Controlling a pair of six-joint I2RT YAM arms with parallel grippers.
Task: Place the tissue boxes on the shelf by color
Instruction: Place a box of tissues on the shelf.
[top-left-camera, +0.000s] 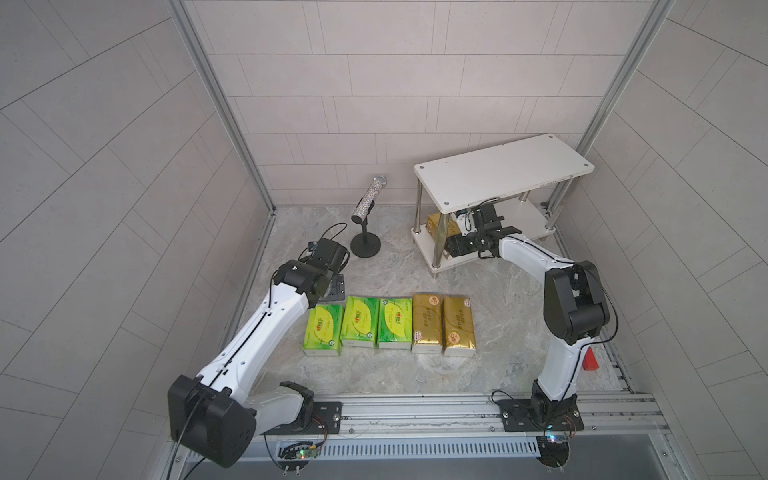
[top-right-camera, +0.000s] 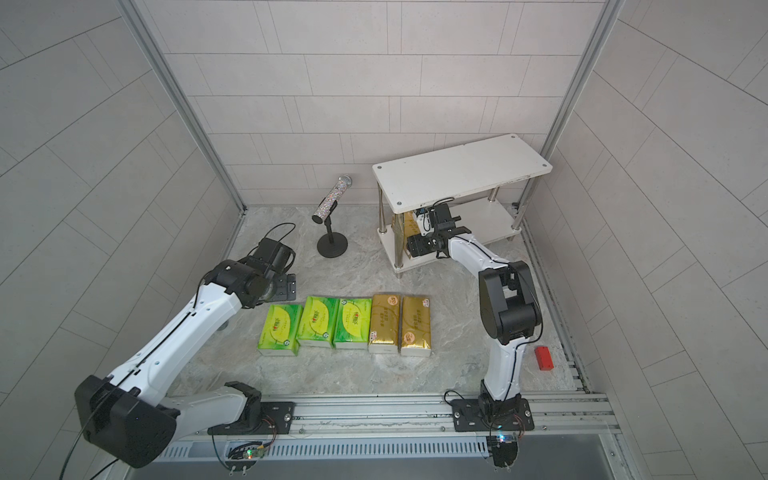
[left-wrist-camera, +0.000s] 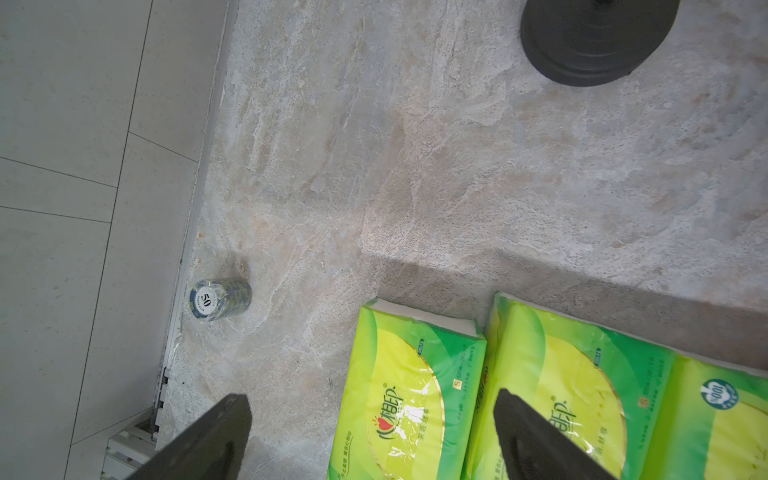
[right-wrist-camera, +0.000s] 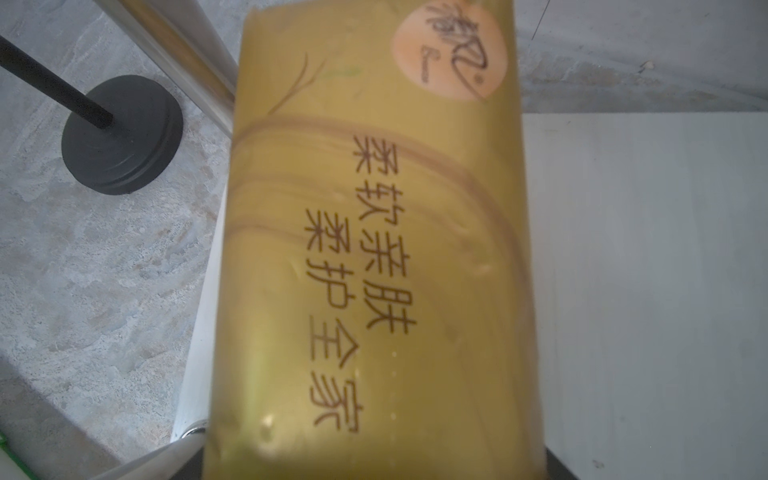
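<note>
Three green tissue boxes (top-left-camera: 359, 322) and two gold ones (top-left-camera: 443, 325) lie in a row on the stone floor in both top views. A third gold tissue box (right-wrist-camera: 374, 249) rests on the lower board (right-wrist-camera: 644, 291) of the white shelf (top-left-camera: 505, 170), at its left end. My right gripper (top-left-camera: 451, 245) reaches under the top board and is shut on this box, which fills the gap between its jaws. My left gripper (left-wrist-camera: 372, 399) hangs open above the leftmost green box (left-wrist-camera: 399, 399), one finger (left-wrist-camera: 536, 436) over the neighbouring green box (left-wrist-camera: 582, 395).
A glittery microphone (top-left-camera: 368, 199) on a black round base (top-left-camera: 365, 245) stands left of the shelf. A red block (top-right-camera: 543, 358) lies by the right wall. A stack of poker chips (left-wrist-camera: 220, 298) sits at the left wall. A metal rail (top-left-camera: 415, 409) runs along the front.
</note>
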